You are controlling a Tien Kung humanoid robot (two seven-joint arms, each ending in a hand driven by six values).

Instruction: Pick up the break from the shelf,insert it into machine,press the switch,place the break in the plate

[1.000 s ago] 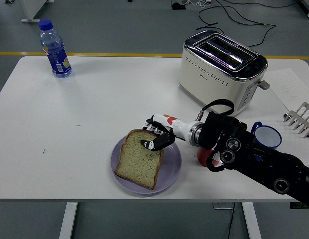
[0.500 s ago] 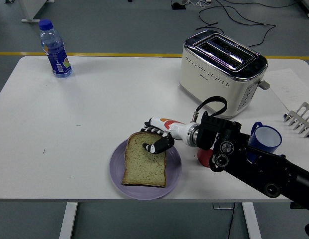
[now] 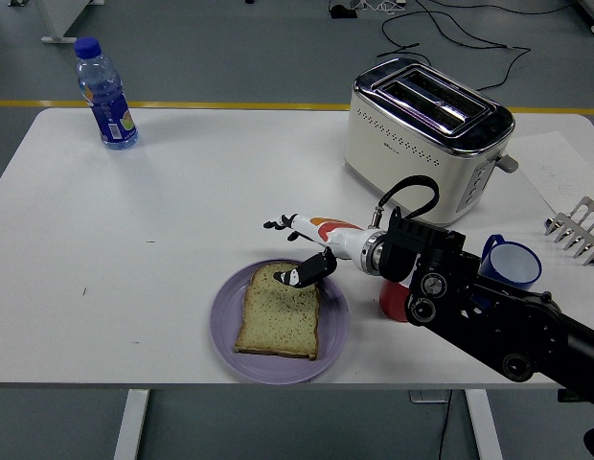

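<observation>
The bread slice (image 3: 281, 311) lies flat in the purple plate (image 3: 337, 326), near the table's (image 3: 201, 211) front edge. The right robot hand (image 3: 302, 251) hovers at the slice's upper right corner with its fingers spread and holding nothing; the thumb tip sits just over the crust, and contact cannot be confirmed from this view. The left arm is out of view.

Step in hand, as judged: release and withdrawal after placement. Procedure:
- Keep the fingers apart so that no fingertip drags the crust.
- Lift clear upward first, then retract to the right — a sideways pull at plate height risks shifting the slice or tipping the plate.
- Route the forearm clear of the red cup (image 3: 393, 300) and the blue cup (image 3: 514, 263), both close beside the arm.

Changes from the earlier frames: one second ago the fingers were closed on the slice and it rested tilted, one edge over the plate rim. Half a second ago it had dropped nearly flat with the fingers still on it. Now the fingers have opened, and the slice sits fully inside the plate. The toaster (image 3: 426, 134) and the water bottle (image 3: 104, 93) are unmoved.
</observation>
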